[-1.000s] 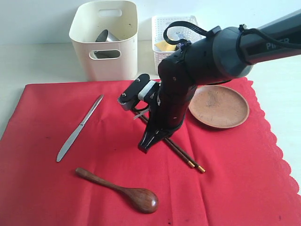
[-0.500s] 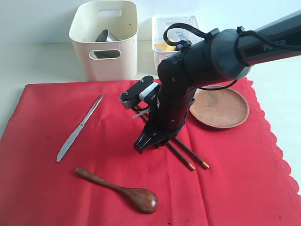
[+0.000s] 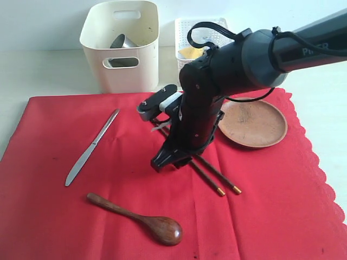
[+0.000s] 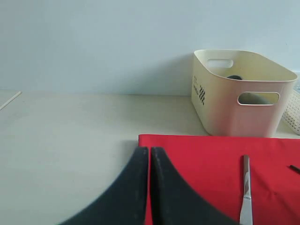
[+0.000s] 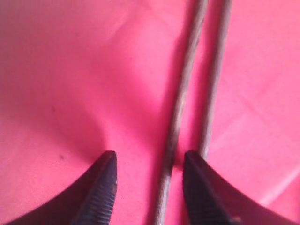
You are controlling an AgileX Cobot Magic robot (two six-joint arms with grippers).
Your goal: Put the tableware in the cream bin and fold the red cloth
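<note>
The chopsticks (image 3: 214, 174) lie slantwise on the red cloth (image 3: 282, 216) and are no longer a tight pair: over the past second their gold tips have splayed apart. The right claw (image 5: 149, 157), down at cloth level over their middle, has slid toward 9 o'clock. Its wrist view shows it partly open and gripping nothing. One stick runs up through the gap, while the other meets the tip of one finger instead of passing inside. A squeeze from here would probably catch a single stick, so the claw likely needs to re-centre before any lift. From the chopsticks, the brown plate (image 3: 252, 122) sits at 2 o'clock, the knife (image 3: 92, 147) at 9 o'clock and the wooden spoon (image 3: 141, 219) at 7 o'clock, all on the cloth and none yet cleared. The cream bin (image 3: 130, 76) stands at 11 o'clock on the table (image 3: 43, 70), just beyond the cloth's far edge, with a steel cup (image 3: 120, 42) already inside. A white lattice basket (image 3: 187, 27) stands beside it. The left claw (image 4: 150, 154) hangs near the cloth's corner, pressed closed and empty. The cloth lies flat, unfolded.
</note>
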